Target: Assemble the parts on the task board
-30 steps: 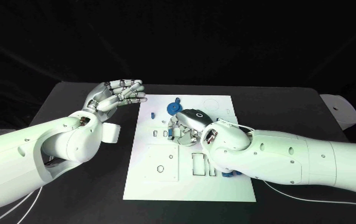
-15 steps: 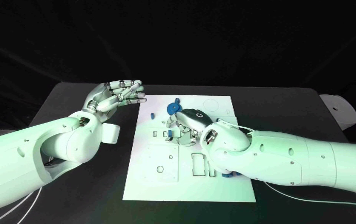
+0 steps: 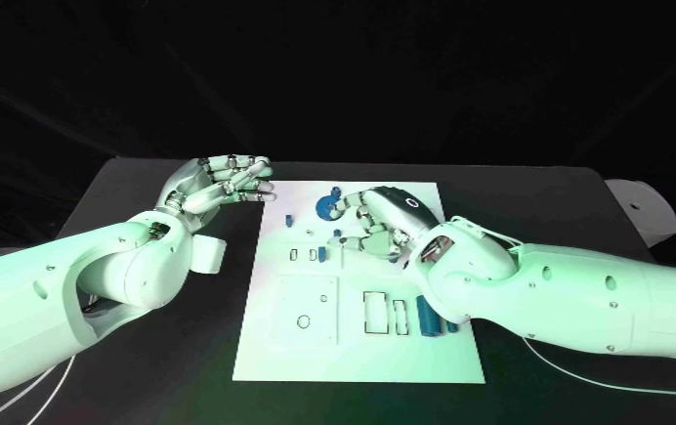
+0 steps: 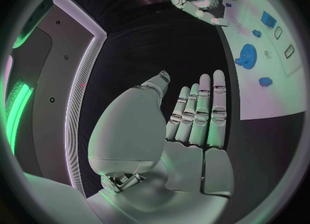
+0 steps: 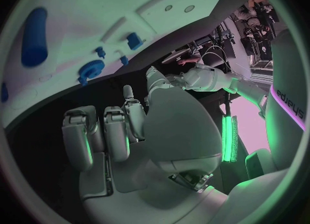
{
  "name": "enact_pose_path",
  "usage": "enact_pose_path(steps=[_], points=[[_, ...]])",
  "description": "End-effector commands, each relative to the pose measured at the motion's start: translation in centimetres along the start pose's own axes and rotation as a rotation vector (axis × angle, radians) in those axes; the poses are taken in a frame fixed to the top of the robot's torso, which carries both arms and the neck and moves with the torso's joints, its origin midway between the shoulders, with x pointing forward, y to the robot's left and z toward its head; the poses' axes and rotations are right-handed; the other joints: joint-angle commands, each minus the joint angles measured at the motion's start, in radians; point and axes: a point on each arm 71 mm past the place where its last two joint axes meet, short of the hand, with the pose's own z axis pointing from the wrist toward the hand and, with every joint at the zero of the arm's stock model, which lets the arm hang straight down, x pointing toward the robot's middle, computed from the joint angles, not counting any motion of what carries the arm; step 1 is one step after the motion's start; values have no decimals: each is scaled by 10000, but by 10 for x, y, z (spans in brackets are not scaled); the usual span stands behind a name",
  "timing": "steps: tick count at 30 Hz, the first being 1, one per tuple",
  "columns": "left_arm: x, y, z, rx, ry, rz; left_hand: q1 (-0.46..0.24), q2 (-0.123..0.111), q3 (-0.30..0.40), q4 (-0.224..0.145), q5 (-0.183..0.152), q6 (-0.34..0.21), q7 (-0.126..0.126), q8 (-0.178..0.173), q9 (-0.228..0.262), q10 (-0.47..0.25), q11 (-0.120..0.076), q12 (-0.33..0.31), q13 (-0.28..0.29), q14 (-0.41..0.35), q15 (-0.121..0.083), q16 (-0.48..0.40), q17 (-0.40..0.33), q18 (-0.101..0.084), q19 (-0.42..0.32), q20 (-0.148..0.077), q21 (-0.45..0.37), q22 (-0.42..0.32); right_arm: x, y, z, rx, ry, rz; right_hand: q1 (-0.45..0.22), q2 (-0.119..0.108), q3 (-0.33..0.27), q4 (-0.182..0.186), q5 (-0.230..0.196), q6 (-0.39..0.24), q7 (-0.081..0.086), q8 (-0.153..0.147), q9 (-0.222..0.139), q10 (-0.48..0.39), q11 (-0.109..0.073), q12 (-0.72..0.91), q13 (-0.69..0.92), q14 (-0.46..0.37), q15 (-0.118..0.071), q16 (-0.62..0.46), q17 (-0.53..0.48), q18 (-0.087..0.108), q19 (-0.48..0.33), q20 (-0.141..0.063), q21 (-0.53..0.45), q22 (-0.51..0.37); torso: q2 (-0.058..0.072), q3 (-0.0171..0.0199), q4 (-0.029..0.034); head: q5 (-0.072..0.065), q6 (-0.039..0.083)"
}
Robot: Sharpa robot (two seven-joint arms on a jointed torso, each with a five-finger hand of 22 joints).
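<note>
Looking down from the head view, your right hand (image 3: 383,218) hovers over the task board (image 3: 317,342), fingers curled, nothing visibly held. The blue gear (image 3: 328,205) sits just beside it, toward the board's far edge.

Left wrist view: your left hand (image 4: 194,118) is flat and empty over bare table (image 4: 142,43), beside the board.

Right wrist view: fingers curled, gear (image 5: 90,70) ahead of the fingertips.

The flat white rectangular task board (image 3: 317,332) is laid on the table, its long side running away from the robot. Near its far edge a round blue toothed gear (image 3: 328,206) is seen. Near its near right part, a blue cylindrical peg (image 3: 427,316) is laid flat, apparently beside rectangular cut-outs.
</note>
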Motion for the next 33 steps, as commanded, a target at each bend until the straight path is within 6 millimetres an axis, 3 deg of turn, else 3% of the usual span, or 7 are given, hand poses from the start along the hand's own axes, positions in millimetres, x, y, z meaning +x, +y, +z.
enact_pose_path(steps=[1, 9, 11, 15, 18, 22, 33], points=[[5, 4, 2, -463, 554, 831, -199, 2, -1, 125, -17, 247, 16, 108, 64, 467, -126, 144, 84, 488, -185, 272, 236, 157, 576, -223, 386, 151, -21, -3, -1, -761, -958, 1201, 71, 119, 100, -1, 125, 245, -83, 174, 37, 5, -120, -43, 892, 970, -73, -59, 2356, -69, 1028, -21, 44, 2631, -101, 14, -14, 3, -32], [8, 19, 4, -2127, 1744, 2367, -715, -73, 10, 653, -14, 585, -237, 280, 214, 1821, -553, 661, 466, 2316, -757, 2367, 1908, 127, 1860, -859, 2030, 973, -58, -42, -2, 816, -1062, 2723, 67, 277, 264, 14, 296, 671, -276, 665, 215, 119, -295, 74, 950, 986, -227, -39, 2411, -69, 1028, -166, 44, 2631, -310, 91, -90, 105, -97], [9, 23, 3, -2591, 2180, 3036, -884, -129, -49, 836, 4, 521, -330, 516, 372, 2012, -764, 1145, 891, 2618, -948, 3962, 3127, 48, 2056, -1025, 3180, 1662, -65, -50, -3, 1112, -1101, 2886, 50, 277, 275, 11, 307, 712, -310, 745, 263, 137, -323, 90, 957, 985, -252, -40, 2409, -69, 1028, -189, 44, 2631, -362, 109, -110, 145, -157], [10, 24, 7, -3307, 2637, 4381, -1544, 99, -192, 863, 19, 359, -606, 1412, 869, 1939, -949, 3084, 2377, 3273, -1081, 8233, 7314, 94, 1632, -1224, 5507, 3430, -74, -62, -7, 1555, -1185, 3021, 10, 298, 290, 20, 306, 735, -339, 823, 317, 171, -352, 124, 979, 988, -278, -37, 2417, -69, 1028, -215, 44, 2631, -480, 151, -146, 223, -209], [10, 23, 11, -3681, 2701, 5131, -1924, 240, -240, 918, -6, 144, -699, 2230, 1335, 1416, -1047, 4950, 3781, 3795, -1194, 9743, 9029, -175, 1808, -1230, 7455, 5790, -77, -67, -10, 1759, -1204, 3034, 6, 299, 291, 20, 307, 735, -341, 827, 321, 170, -353, 122, 977, 988, -280, -36, 2418, -69, 1028, -216, 44, 2631, -550, 171, -141, 273, -241], [12, 20, 19, -4273, 2856, 6298, -2391, 359, -372, 946, 5, -84, -879, 3209, 1903, 898, -1215, 6942, 5192, 4366, -1352, 10844, 10393, -370, 2175, -1358, 8627, 7325, -80, -73, -13, 1984, -1181, 3030, 2, 299, 291, 21, 309, 732, -342, 830, 324, 172, -355, 124, 978, 987, -281, -39, 2413, -69, 1028, -218, 44, 2631, -637, 202, -140, 369, -318], [30, 23, 39, -5822, 3638, 8484, -2905, 476, -856, 969, -23, -151, -1130, 4264, 2581, 1202, -1440, 8957, 6925, 4634, -1562, 11240, 10953, -495, 2742, -1583, 8985, 8048, -81, -81, -18, 2359, -1049, 2906, -25, 279, 330, 10, 485, 616, -349, 869, 384, 173, -371, 106, 958, 981, -306, -51, 2388, -69, 1028, -253, 44, 2631, -762, 246, -137, 483, -459]])
